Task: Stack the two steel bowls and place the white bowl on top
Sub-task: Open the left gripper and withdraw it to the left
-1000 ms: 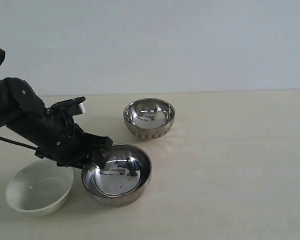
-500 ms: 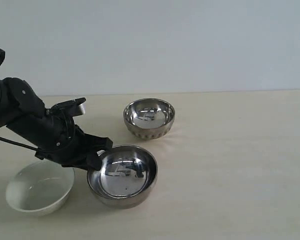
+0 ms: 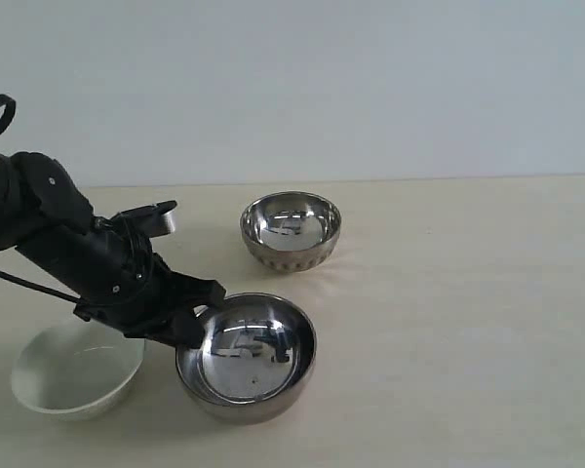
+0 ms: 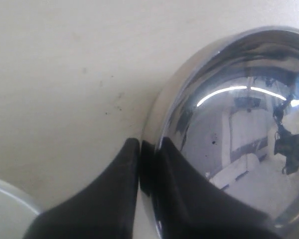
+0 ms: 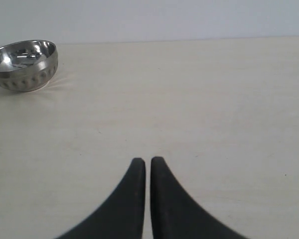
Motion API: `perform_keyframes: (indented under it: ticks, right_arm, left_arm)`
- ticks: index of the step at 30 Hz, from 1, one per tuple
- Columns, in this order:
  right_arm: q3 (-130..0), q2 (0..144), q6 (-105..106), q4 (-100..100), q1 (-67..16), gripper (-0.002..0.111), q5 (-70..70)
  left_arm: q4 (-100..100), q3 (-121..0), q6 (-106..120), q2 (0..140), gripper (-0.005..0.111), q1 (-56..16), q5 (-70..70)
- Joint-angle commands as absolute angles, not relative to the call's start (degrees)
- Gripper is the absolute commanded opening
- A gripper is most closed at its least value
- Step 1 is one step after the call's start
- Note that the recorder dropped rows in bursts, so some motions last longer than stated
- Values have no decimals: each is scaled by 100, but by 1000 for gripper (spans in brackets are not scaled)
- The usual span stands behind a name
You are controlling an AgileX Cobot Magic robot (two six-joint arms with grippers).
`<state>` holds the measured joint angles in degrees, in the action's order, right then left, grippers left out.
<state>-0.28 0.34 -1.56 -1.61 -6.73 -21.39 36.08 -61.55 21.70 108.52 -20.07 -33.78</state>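
Note:
My left gripper point(image 3: 193, 330) point(image 4: 148, 149) is shut on the left rim of the smooth steel bowl point(image 3: 248, 355) point(image 4: 239, 144), one finger inside and one outside. That bowl is at the front of the table, slightly tilted. The ribbed steel bowl point(image 3: 291, 230) point(image 5: 24, 64) stands upright farther back, apart from it. The white bowl point(image 3: 76, 369) point(image 4: 10, 209) rests at the front left, just below my left arm. My right gripper point(image 5: 147, 160) is shut on nothing over bare table; it does not show in the exterior view.
The beige table point(image 3: 448, 312) stretches to the right of the bowls. A pale wall point(image 3: 370, 88) backs the table's far edge.
My left gripper has carried the smooth steel bowl a little to the right and toward the front, away from the white bowl. The ribbed bowl and white bowl have stayed put.

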Motion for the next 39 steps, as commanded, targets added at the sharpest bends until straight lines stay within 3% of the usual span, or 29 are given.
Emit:
perform_keyframes:
  ticks: [1, 24, 32, 39]
  right_arm:
    - [0, 0, -132, -147, -644, 0, -2076]
    - [0, 0, -132, -147, -644, 0, -2076]
    - [0, 0, -132, -147, -644, 0, -2076]
    - [0, 0, -132, -147, -644, 0, -2076]
  left_arm:
    - [3622, -6133, 2227, 10831, 9, -2072, -3478]
    - [3556, -6133, 2451, 10764, 11, -2072, -3459]
    - [3556, -6133, 2534, 10461, 48, -2072, -3472]
    - [3655, -6133, 2534, 10220, 53, -2072, -3644]
